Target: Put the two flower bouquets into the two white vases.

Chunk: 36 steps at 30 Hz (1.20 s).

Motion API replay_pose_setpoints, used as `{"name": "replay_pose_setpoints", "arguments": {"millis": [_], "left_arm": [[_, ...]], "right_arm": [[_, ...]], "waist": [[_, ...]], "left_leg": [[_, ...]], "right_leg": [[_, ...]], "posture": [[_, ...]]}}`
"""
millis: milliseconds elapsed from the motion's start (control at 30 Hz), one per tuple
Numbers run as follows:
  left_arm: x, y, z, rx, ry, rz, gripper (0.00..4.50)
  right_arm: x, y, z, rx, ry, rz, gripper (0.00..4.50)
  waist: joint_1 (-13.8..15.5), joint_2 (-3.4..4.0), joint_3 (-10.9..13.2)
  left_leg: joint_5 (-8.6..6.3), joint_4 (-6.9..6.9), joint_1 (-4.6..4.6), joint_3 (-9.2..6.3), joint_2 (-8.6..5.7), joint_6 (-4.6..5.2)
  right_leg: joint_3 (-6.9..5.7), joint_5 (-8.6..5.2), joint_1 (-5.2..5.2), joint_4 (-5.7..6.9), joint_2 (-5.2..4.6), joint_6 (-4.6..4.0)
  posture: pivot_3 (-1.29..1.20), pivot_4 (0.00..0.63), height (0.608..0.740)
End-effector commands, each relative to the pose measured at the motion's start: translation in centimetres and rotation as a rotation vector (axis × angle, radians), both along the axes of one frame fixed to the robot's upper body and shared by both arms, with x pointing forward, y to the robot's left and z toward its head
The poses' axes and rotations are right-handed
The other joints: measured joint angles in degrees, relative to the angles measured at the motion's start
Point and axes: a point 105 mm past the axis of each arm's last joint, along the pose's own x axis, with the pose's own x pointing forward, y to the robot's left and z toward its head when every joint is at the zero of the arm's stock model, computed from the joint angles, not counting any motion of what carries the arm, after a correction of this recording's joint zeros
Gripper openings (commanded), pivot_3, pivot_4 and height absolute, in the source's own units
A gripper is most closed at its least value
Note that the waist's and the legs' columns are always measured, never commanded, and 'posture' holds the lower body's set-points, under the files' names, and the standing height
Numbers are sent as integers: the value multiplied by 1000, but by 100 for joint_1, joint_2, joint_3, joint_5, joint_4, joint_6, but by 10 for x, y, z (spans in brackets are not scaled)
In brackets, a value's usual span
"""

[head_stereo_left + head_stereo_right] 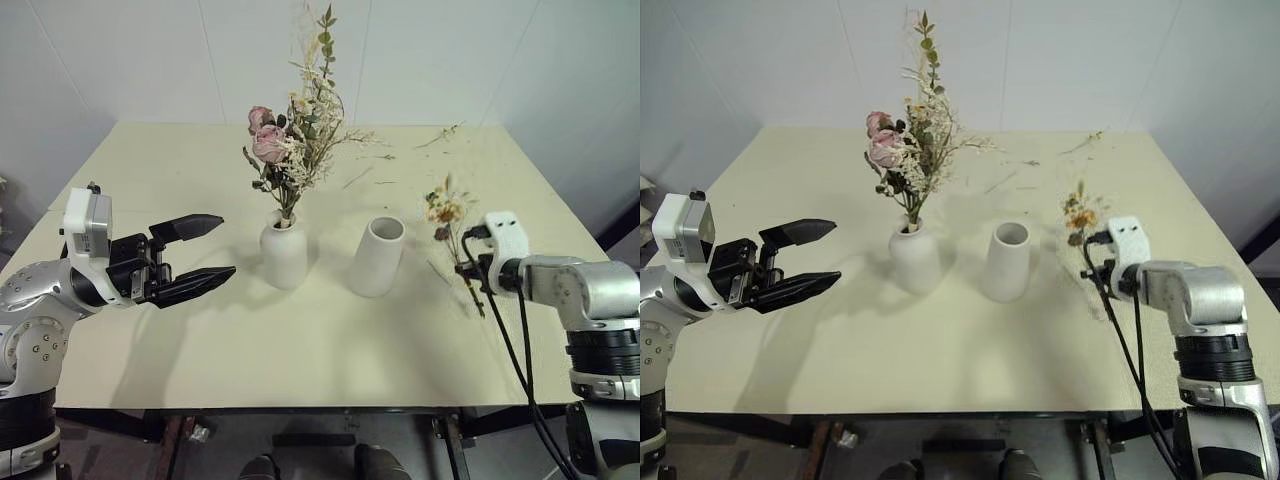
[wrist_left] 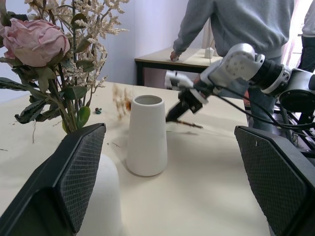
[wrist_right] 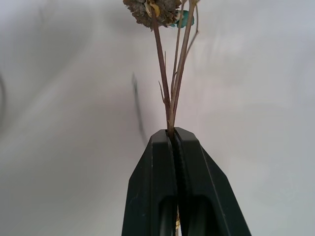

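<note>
Small sprig pinched by the stems in the right gripper; left gripper spread wide beside the rounded vase

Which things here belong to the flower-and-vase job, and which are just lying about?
Job:
- big bouquet, already standing in the round vase
- small sprig, clamped in the right gripper
- wide-mouthed vase, nothing in it
- left gripper, open, holding nothing

Lying about:
- loose twigs at the far side of the table
- a person beyond the table
</note>
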Motion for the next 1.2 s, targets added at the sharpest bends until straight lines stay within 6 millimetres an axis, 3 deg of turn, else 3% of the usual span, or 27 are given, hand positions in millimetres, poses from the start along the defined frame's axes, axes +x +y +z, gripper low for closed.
{"name": "replay_pose_setpoints", "arguments": {"millis": [33, 167, 267, 533, 667, 800, 867, 1200], "left_arm": [[-3, 0, 14, 6, -62, -14, 4500], [1, -3, 15, 7, -63, -33, 4500], [4, -6, 17, 2, -62, -50, 4500], [5, -1, 26, -11, -95, -47, 4500], [3, 0, 26, -38, -132, -26, 4500], [2, 2, 28, -82, -147, -9, 4500], [1, 7, 23, -83, -129, 10, 4500], [-2, 7, 17, -82, -115, 35, 4500]], "right_arm": [[-3, -5, 46, -15, -234, -23, 41], [-5, 6, 79, 9, -417, 24, 41], [-15, 34, 131, 76, -755, 136, 41], [-48, 109, 173, 258, -1075, 481, 41], [-50, 128, 169, 303, -1106, 583, 41], [-47, 133, 162, 300, -1109, 610, 41], [-41, 140, 150, 305, -1090, 635, 41], [-25, 135, 100, 334, -992, 602, 41]], "waist": [[-2, 0, 0], [-9, 0, 0], [-52, 3, 2], [-88, 13, 8], [-83, 14, 8], [-71, 14, 8], [-74, 14, 8], [-84, 17, 10]], "left_leg": [[-1, 0, 0, 0, 0, 0], [-3, -1, 0, 1, 0, 0], [-3, -1, 1, 1, 0, 0], [-3, -7, 1, 0, 3, -1], [-3, -6, 2, 0, 3, -1], [-3, -6, 2, 0, 3, -1], [-3, -6, 2, 0, 4, -1], [-2, -5, 8, 0, 4, -2]], "right_leg": [[0, -1, -1, 0, 0, 1], [0, -1, 1, -6, 0, 2], [0, -1, 1, -5, 0, 3], [-1, 0, -1, 0, 1, 7], [-1, 0, -1, 6, 1, 7], [-2, 0, -1, 6, 0, 7], [-2, -1, -1, 8, 0, 6], [-2, -3, -2, 19, 1, 2]], "posture": [[0, 150, 740], [0, 150, 740], [0, 150, 740], [0, 150, 740], [0, 150, 740], [0, 150, 740], [0, 150, 740], [0, 150, 740]]}}
